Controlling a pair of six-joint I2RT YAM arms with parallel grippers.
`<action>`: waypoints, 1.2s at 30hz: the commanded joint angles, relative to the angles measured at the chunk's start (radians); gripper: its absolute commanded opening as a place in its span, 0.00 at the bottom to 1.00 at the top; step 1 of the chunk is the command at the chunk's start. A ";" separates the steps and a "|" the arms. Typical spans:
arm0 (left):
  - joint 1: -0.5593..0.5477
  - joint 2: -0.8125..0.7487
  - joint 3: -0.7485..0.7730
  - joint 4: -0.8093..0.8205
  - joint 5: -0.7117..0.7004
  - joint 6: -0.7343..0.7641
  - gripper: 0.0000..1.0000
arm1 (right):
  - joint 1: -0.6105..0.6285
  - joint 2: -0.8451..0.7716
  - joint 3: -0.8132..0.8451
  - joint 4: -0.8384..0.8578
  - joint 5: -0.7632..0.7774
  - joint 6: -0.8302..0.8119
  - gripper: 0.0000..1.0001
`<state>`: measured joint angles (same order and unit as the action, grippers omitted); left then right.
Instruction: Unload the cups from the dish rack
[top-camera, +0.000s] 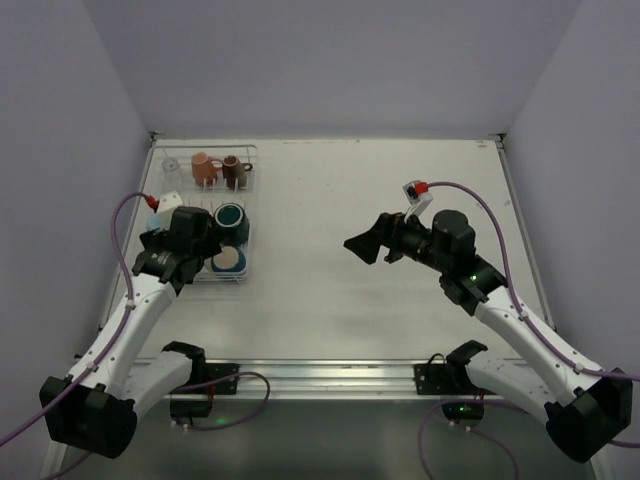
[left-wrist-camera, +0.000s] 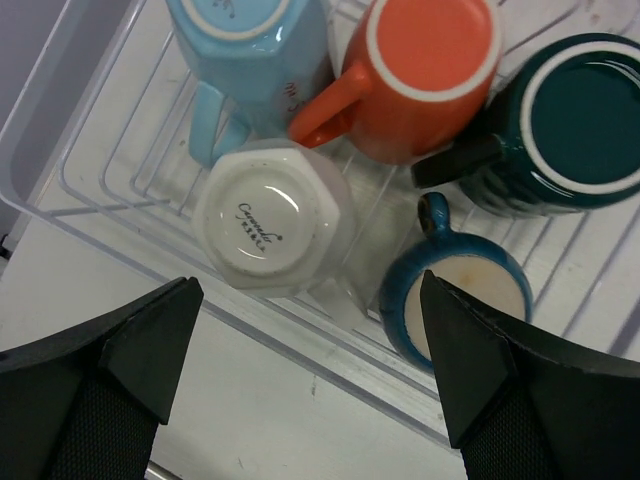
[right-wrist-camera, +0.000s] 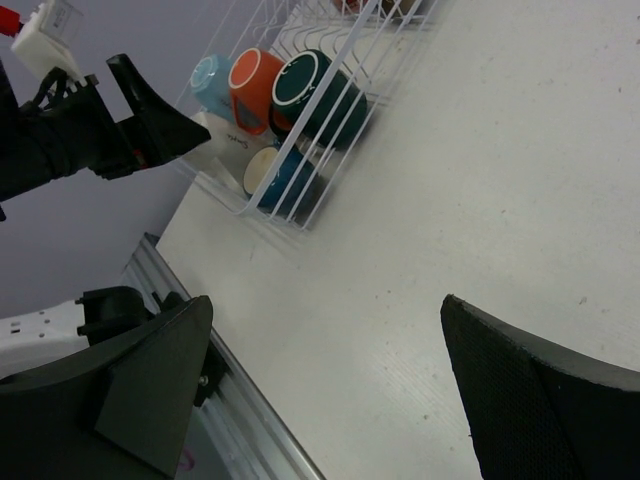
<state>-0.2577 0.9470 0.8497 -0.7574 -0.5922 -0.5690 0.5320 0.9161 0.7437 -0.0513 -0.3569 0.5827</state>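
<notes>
The white wire dish rack (top-camera: 250, 200) stands at the table's left. In the left wrist view, its near end (left-wrist-camera: 120, 170) holds a light blue mug (left-wrist-camera: 250, 50), an orange mug (left-wrist-camera: 430, 70), a dark green mug (left-wrist-camera: 580, 120), a white cup (left-wrist-camera: 270, 215) turned base up and a navy mug (left-wrist-camera: 460, 300). At the far end stand a clear glass (top-camera: 172, 170), a salmon pink mug (top-camera: 204, 168) and a dark brown mug (top-camera: 234, 172). My left gripper (left-wrist-camera: 310, 370) is open and empty above the rack's near edge. My right gripper (top-camera: 360, 245) is open and empty, well right of the rack.
The right wrist view shows the rack (right-wrist-camera: 300, 215) with the left gripper (right-wrist-camera: 150, 120) above it. The metal rail (right-wrist-camera: 240, 420) runs along the table's near edge. Grey walls close in the left, far and right sides.
</notes>
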 joint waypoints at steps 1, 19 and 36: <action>0.054 0.032 -0.035 0.117 -0.072 -0.066 1.00 | 0.006 -0.014 -0.012 0.069 -0.010 -0.014 0.99; 0.248 0.182 -0.075 0.296 0.126 -0.005 1.00 | 0.011 -0.006 -0.033 0.113 -0.090 0.002 0.99; 0.250 0.081 -0.051 0.256 0.158 0.009 0.33 | 0.023 -0.013 -0.030 0.165 -0.099 0.078 0.99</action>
<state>-0.0132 1.1049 0.7547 -0.5087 -0.4366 -0.5808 0.5392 0.9138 0.7116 0.0391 -0.4328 0.6113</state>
